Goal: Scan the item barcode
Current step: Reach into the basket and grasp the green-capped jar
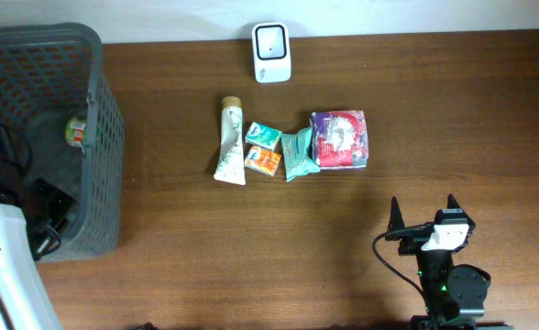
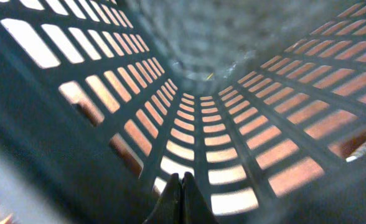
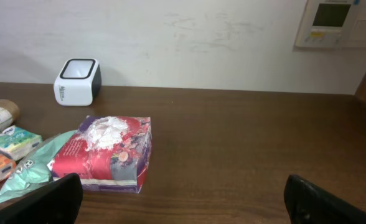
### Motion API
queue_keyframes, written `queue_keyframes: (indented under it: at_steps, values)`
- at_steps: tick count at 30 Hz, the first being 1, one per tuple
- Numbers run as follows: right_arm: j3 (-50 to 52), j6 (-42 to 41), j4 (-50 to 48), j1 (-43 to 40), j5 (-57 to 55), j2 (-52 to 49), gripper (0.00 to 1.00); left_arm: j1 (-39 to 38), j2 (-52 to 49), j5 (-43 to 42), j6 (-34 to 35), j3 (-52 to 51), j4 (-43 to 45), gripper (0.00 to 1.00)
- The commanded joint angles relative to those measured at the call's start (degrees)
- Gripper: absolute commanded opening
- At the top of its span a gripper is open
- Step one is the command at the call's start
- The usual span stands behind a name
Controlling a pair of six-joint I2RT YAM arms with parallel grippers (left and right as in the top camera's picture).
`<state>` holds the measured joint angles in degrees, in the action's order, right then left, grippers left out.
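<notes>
desk [image 1: 251, 247]: brown wood; all loose goods are laid in one row at mid-desk, with the scanner set behind them at the back edge.
basket [image 1: 104, 137]: grey mesh, at the left end of the desk; the left arm is reached into it.
tissue pack [image 1: 340, 139]: pink floral soft pack at the right end of the row, judged the likeliest item as it lies nearest the free arm. Light and squashy, with slick film. Best taken across its short sides, lightly, so the wrap is not crushed. No barcode is seen; it is probably underneath.
tube [image 1: 230, 142]: at the left end of the row, lying flat, cap toward the back edge.
scanner [image 1: 271, 39]: white, window facing up; the item's code would have to be turned face down over it.
teal pouch [image 1: 297, 154]: touching the tissue pack's left side, thin and floppy.
small boxes [image 1: 264, 148]: teal and orange, between tube and pouch, stiff.
right fingers [image 1: 395, 218]: spread wide, nothing held, near the front edge and well apart from the row.
left fingers [image 2: 182, 199]: clenched together on nothing, inside the basket.
</notes>
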<state>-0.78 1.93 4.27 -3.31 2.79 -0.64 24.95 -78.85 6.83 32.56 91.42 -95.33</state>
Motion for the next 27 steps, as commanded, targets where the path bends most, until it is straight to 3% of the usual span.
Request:
queue_keyframes:
  at_steps: [1,6,8,9,10,11,14,15,18,21,27]
  values:
    - [0.46,-0.04,0.09,0.35,-0.26,0.28,0.99,-0.2,2.23,0.39,-0.9,-2.6,-1.42,0.0]
    - [0.46,-0.04,0.07,0.35,-0.26,0.28,0.99,-0.2,6.82,0.02,1.9,-2.6,-0.11,0.0]
    - [0.46,-0.04,0.07,0.35,-0.26,0.28,0.99,-0.2,7.15,-9.46,3.91,-2.56,7.74,0.07]
    - [0.46,-0.04,0.09,0.35,-0.26,0.28,0.99,-0.2,7.15,-15.65,3.91,-2.56,13.49,0.25]
    - [0.46,-0.04,0.07,0.35,-0.26,0.28,0.99,-0.2,7.15,-19.15,3.91,-2.56,17.59,0.8]
    - [0.46,-0.04,0.09,0.35,-0.26,0.28,0.99,-0.2,7.15,-21.07,3.91,-2.51,23.19,0.97]
    - [0.46,-0.04,0.09,0.35,-0.26,0.28,0.99,-0.2,7.15,-20.11,3.89,-1.57,38.91,0.99]
    - [0.46,-0.04,0.07,0.35,-0.26,0.28,0.99,-0.2,6.75,-15.85,3.96,-1.57,44.87,0.99]
    - [0.46,-0.04,0.07,0.35,-0.26,0.28,0.99,-0.13,3.23,-8.48,4.52,-1.57,48.65,0.99]
    - [0.46,-0.04,0.09,0.35,-0.26,0.28,0.99,-0.02,-7.63,-8.5,4.24,-1.57,52.94,0.99]
    - [0.46,-0.04,0.07,0.35,-0.26,0.28,0.99,0.35,-20.11,-8.52,3.89,-1.57,50.49,0.99]
